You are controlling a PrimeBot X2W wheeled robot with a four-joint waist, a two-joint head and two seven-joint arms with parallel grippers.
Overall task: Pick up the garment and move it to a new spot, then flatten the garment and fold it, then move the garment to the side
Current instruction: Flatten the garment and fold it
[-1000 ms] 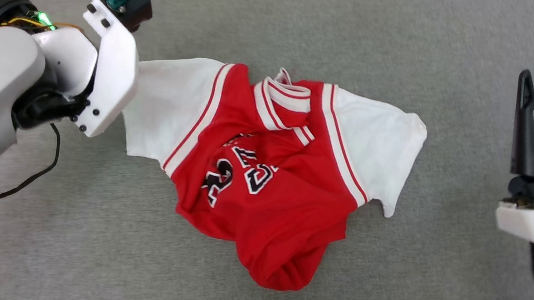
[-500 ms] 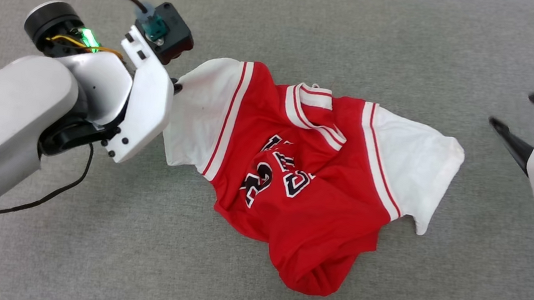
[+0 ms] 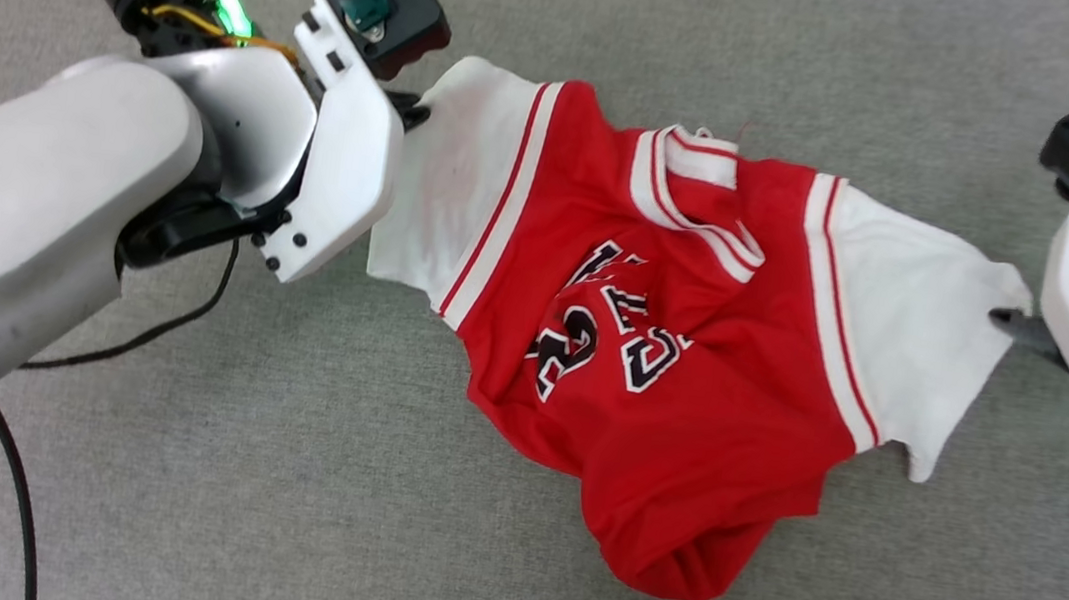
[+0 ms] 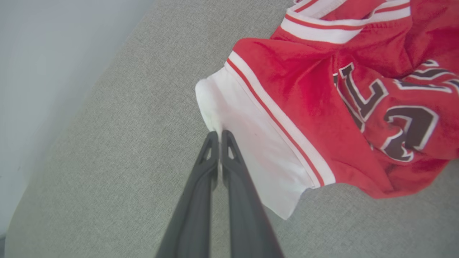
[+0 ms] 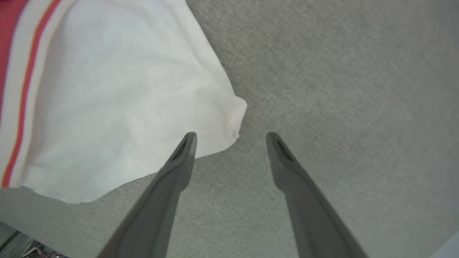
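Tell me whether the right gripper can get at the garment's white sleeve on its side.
Probably yes: the right gripper hangs open, with the corner of the white sleeve just ahead of its spread fingers and nothing in between.

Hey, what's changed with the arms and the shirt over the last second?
The right gripper swung in from the side, fingers formerly pointing up; its open jaws now sit at the corner of one white sleeve of the shirt, not closed. The left gripper stays at the other sleeve, shut on its edge. The shirt stays crumpled, hem bunched. The head camera also shifted.
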